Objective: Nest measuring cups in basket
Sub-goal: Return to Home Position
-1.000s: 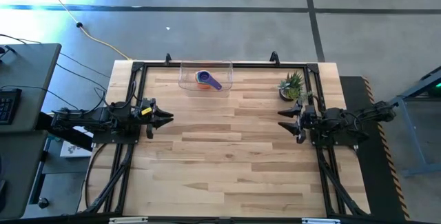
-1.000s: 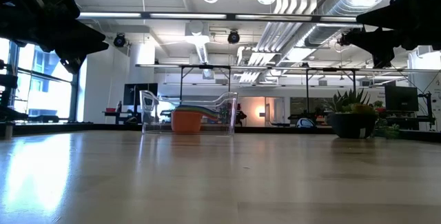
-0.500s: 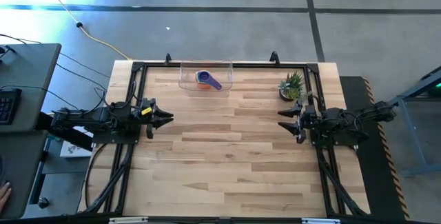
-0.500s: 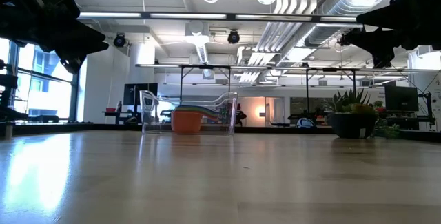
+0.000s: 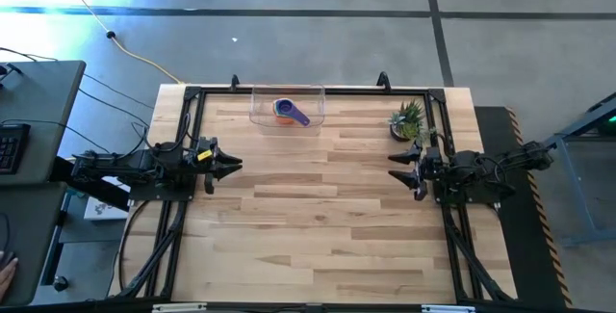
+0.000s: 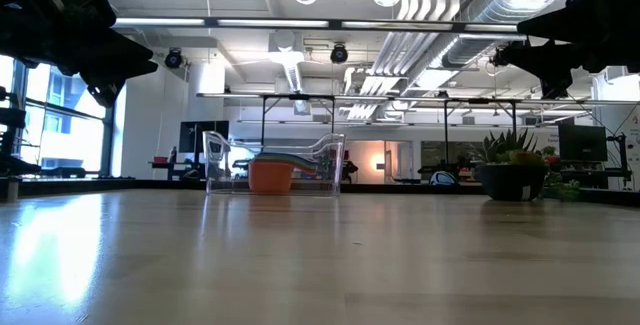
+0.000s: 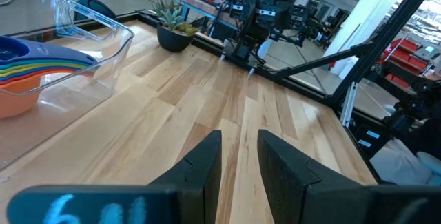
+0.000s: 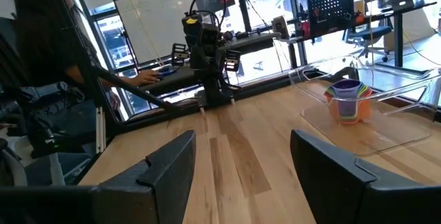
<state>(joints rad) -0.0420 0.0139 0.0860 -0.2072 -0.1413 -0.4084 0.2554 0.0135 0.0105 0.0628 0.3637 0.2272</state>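
A pale wooden table (image 5: 318, 217) is seen from above, ringed by a dark metal frame. Two dark robot arms are laid along its short sides, facing each other across the bare wood.

The left arm (image 5: 135, 170) is stretched in from the left edge, about halfway along that side. Its gripper (image 5: 237, 167) is held above the wood, well apart from everything else. Its fingers (image 7: 200, 165) are parted by a narrow gap, and nothing is held between them.

The right arm (image 5: 481, 173) is placed the same way at the right edge. Its gripper (image 5: 391, 169) is also held clear of the wood, with the fingers (image 8: 172, 162) spread wide and empty.

A clear plastic basket (image 5: 289, 89) is set against the far edge of the table, nearer the left arm's side. A small potted plant (image 5: 407, 120) is placed near the far right corner, just beyond the right gripper.

Inside the basket, the measuring cups (image 5: 287, 111) are stacked one inside another (orange on the outside, purple innermost, the coloured rims showing as layered bands). The purple handle is pointed toward the right arm's side.
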